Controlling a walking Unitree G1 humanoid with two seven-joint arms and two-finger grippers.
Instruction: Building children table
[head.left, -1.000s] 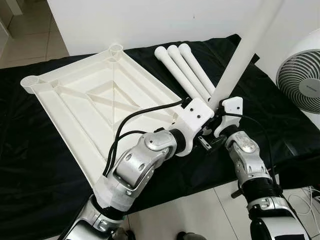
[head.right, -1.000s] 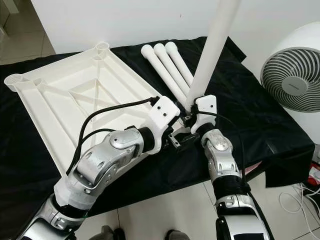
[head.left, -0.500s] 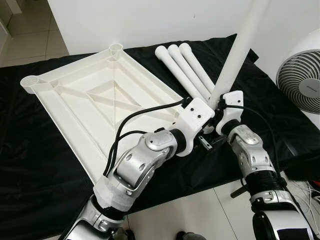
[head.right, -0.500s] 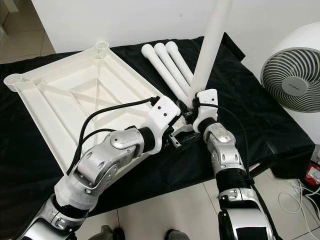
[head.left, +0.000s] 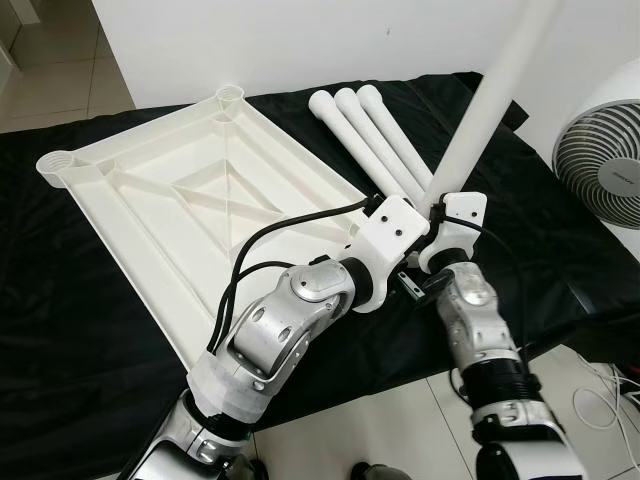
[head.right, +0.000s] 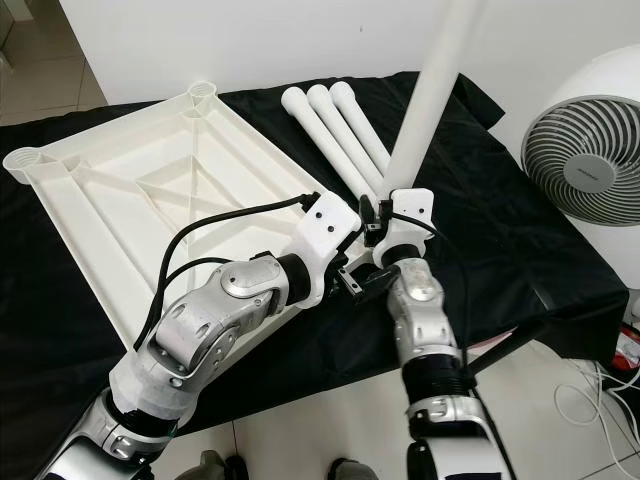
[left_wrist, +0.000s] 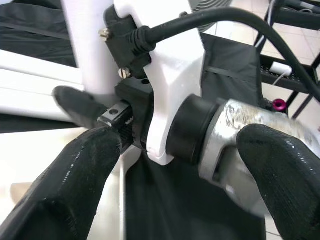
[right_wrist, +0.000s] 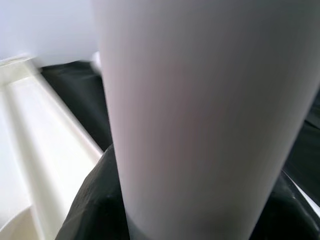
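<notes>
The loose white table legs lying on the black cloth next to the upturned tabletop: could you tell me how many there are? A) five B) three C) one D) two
B: three table legs lie side by side, while the right gripper holds a fourth leg upright.

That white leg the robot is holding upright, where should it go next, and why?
Probably keep turning the leg held by the right gripper into its corner socket of the upside-down tabletop. The two far sockets look empty, three more legs lie on the black cloth, and the left gripper is crowding the right wrist, so it may need to back off.
</notes>
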